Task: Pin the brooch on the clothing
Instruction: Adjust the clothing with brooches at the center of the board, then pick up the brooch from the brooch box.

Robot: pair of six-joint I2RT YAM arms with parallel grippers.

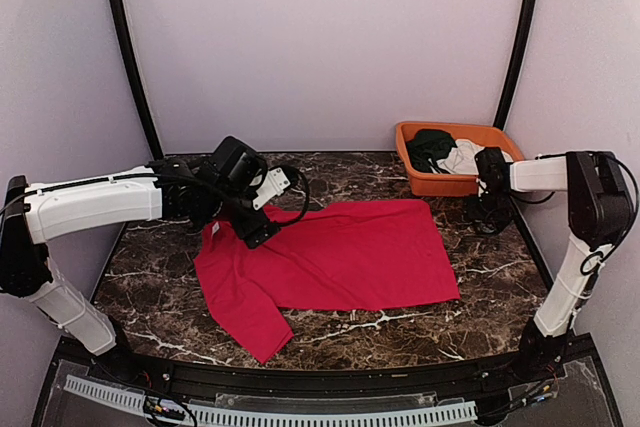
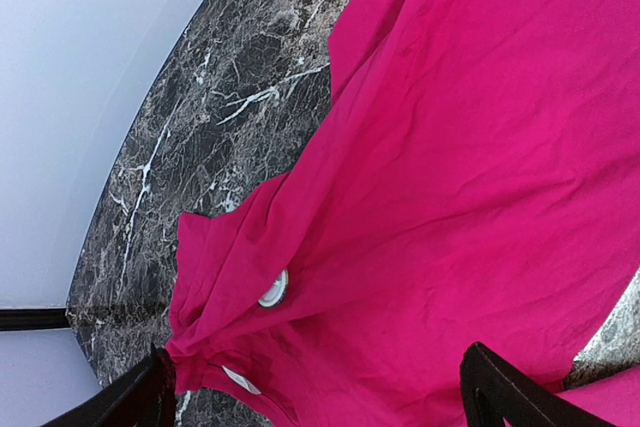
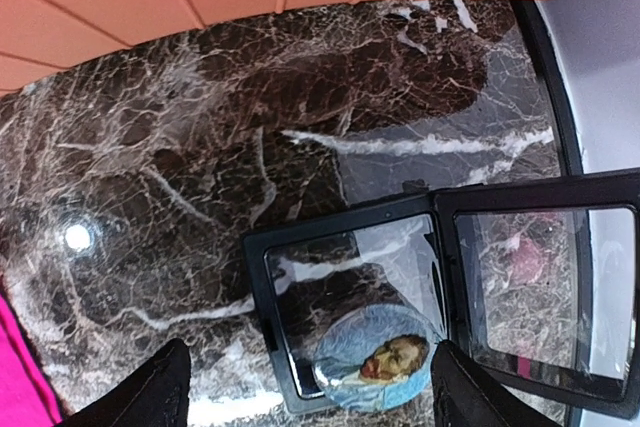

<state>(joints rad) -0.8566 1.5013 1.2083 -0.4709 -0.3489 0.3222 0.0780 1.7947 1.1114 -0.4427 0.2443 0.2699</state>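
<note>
The brooch [image 3: 385, 367] is spotted in its open case [image 3: 330, 287], right below the parted jaws of the right claw [image 3: 310, 392], while the left claw [image 2: 320, 397] is hung agape over the clothing [image 1: 340, 247].

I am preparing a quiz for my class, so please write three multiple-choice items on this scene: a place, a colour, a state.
1. Where on the table does the orange basket stand? A far right; B near left; C centre.
2. What colour is the T-shirt? A blue; B red; C green.
3. How is the clear case? A shut; B open; C broken.
Answers: 1 A, it sits at the back right; 2 B, the cloth is bright red; 3 B, its halves lie spread flat, brooch inside one.
</note>
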